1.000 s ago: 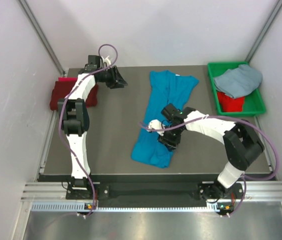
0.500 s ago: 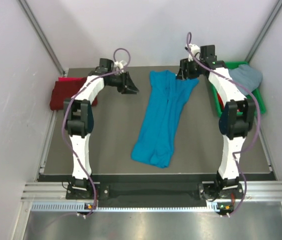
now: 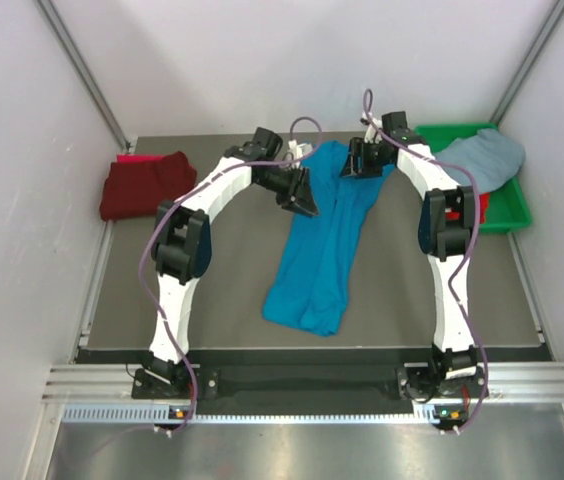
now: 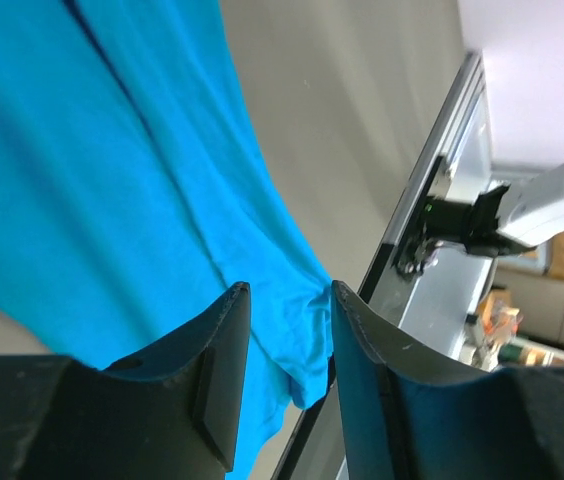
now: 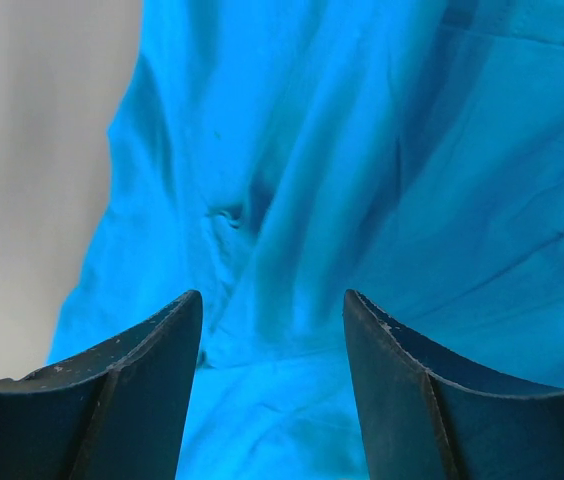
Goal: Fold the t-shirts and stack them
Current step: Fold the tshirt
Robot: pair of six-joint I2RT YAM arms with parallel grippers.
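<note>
Under the left tool (image 3: 300, 196) and right tool (image 3: 353, 163), both gaping empty, the turquoise t-shirt (image 3: 314, 268) looks soft, light, limp; pinching the edge nearest each seems wisest.

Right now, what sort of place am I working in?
Probably a lab robot cell, not a home: bare white walls box in a grey table, an aluminium rail fronts it, and a green bin holds shirts.

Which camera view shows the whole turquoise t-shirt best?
The top external view. It shows the turquoise t-shirt whole, a long narrow strip on the table. The left wrist view shows only a broad stretch and an end; the right wrist view shows only a close patch of wrinkled cloth.
</note>
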